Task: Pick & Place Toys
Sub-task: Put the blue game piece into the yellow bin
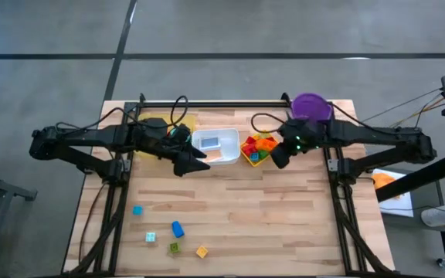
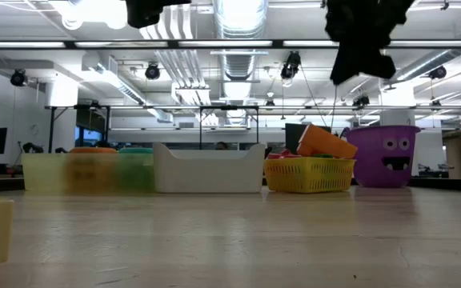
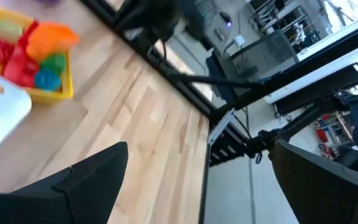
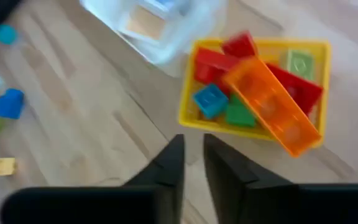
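**A:** Any thoughts on grabbing those loose building blocks? In the high view they sit at about 7 o'clock on the table [image 1: 284,224]: a light blue one [image 1: 137,209], a teal one [image 1: 151,237], a darker blue one [image 1: 178,228], a green one [image 1: 174,247] and a yellow one [image 1: 202,251], all lying apart from each other.

**B:** My guess is hard plastic, light, stiff and a bit slick, nothing fragile. I'd pinch each across two flat opposite sides, low on the body. Most look squarish, so no real long axis. The darker blue block seems slightly longer, running roughly 11 to 5 o'clock, so close across its short width.

**A:** And the long orange block [image 4: 271,106] in the yellow basket [image 4: 189,106]?

**B:** It lies tilted on top of the red, blue and green blocks, its long axis roughly 10 to 4 o'clock in the right wrist view. It's already in, so leave it.

**A:** Where are the arms?

**B:** The right gripper [image 4: 192,163] hangs above the table just by the basket, fingers nearly together with nothing between them. The left gripper [image 1: 194,162] hovers beside the white tray [image 1: 224,157], fingers spread wide and empty. Both are well away from the loose blocks.
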Controlling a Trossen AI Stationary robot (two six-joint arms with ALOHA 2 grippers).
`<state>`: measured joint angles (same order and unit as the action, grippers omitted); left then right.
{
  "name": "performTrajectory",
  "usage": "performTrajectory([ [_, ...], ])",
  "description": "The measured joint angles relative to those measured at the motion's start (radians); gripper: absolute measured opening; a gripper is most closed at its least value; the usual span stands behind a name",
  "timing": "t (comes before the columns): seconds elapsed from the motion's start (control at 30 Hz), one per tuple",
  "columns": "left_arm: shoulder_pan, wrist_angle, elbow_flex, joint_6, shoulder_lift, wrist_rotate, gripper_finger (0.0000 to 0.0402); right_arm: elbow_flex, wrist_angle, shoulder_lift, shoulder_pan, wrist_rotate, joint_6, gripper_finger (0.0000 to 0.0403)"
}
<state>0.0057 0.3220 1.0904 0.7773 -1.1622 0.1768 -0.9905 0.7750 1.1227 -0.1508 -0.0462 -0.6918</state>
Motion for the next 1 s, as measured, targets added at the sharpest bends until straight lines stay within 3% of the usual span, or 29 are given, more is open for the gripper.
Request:
performTrajectory([
  [0.1, -0.016, 0.049, 0.000, 0.017, 0.000, 0.010, 0.0392, -0.024, -0.003, -0.034, 0.076, -0.051, -0.001, 0.0017],
  [0.17, -0.037, 0.090, 0.000, 0.019, 0.000, 0.011, 0.0392, -0.036, -0.003, -0.051, 0.112, -0.070, -0.001, 0.0013],
  [0.53, -0.244, 0.328, 0.001, 0.069, -0.029, -0.023, 0.0392, -0.066, 0.005, -0.061, 0.167, -0.114, -0.008, 0.0054],
  [0.8, -0.393, 0.447, 0.000, 0.789, -0.187, -0.024, 0.0392, -0.069, 0.006, -0.063, 0.166, -0.120, -0.010, 0.0068],
  [1.0, -0.495, 0.420, 0.000, 1.140, -0.302, -0.168, 0.0392, -0.069, 0.006, -0.063, 0.166, -0.140, 0.048, 0.0068],
])
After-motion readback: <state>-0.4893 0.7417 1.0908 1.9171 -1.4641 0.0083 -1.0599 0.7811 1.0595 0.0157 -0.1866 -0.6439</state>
